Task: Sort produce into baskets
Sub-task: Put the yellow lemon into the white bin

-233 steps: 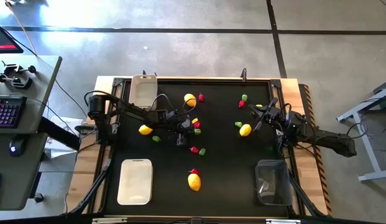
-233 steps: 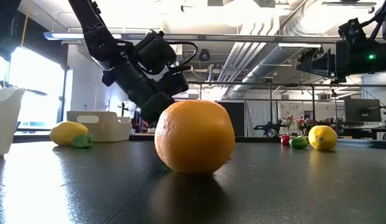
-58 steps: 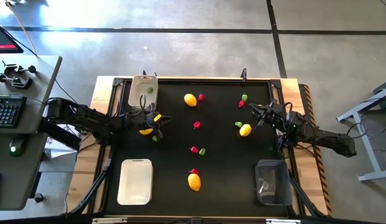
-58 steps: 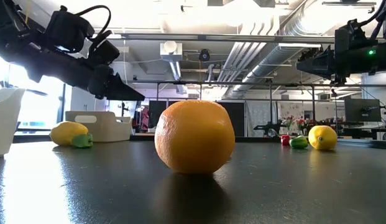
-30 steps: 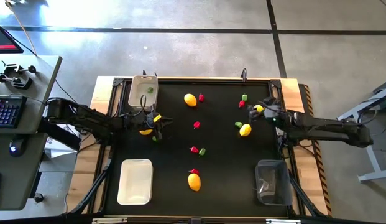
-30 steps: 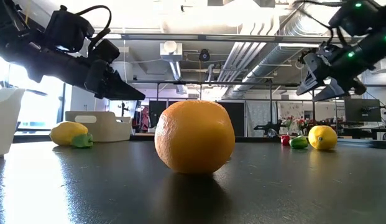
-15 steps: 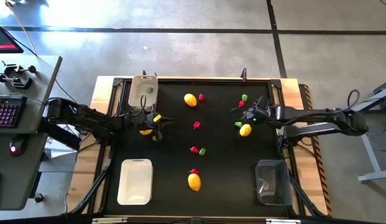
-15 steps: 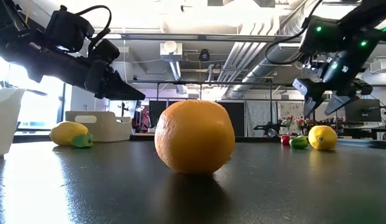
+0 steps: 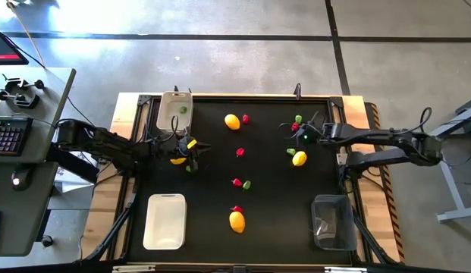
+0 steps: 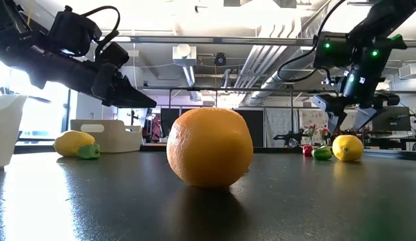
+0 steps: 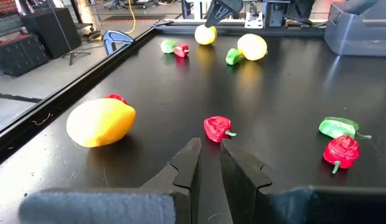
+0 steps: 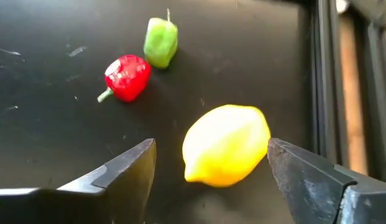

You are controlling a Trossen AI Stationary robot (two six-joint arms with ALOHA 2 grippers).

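Note:
My right gripper (image 12: 211, 149) is open and slants down over a yellow lemon (image 12: 227, 144) at the table's far right. One finger stands on each side of the lemon without touching it. A red piece (image 12: 126, 77) and a green piece (image 12: 160, 41) lie just beyond. In the high view this gripper (image 9: 296, 130) hides that lemon. My left gripper (image 11: 208, 146) is shut and hovers at the table's left, above a lemon (image 9: 177, 159) and a green piece (image 9: 190, 168). The beige tub (image 9: 174, 110) holds one green piece (image 9: 182, 109).
A white tray (image 9: 164, 221) sits at the near left and a transparent bin (image 9: 332, 221) at the near right. Loose lemons (image 9: 232, 121), (image 9: 299, 158), (image 9: 237, 221) and small red (image 9: 240, 152) and green (image 9: 246, 184) pieces are scattered over the black mat.
My right gripper has moved toward the table's left, sunk a little and tipped steeply downward, ending over the far-right lemon with its fingers still open. My left arm has kept still.

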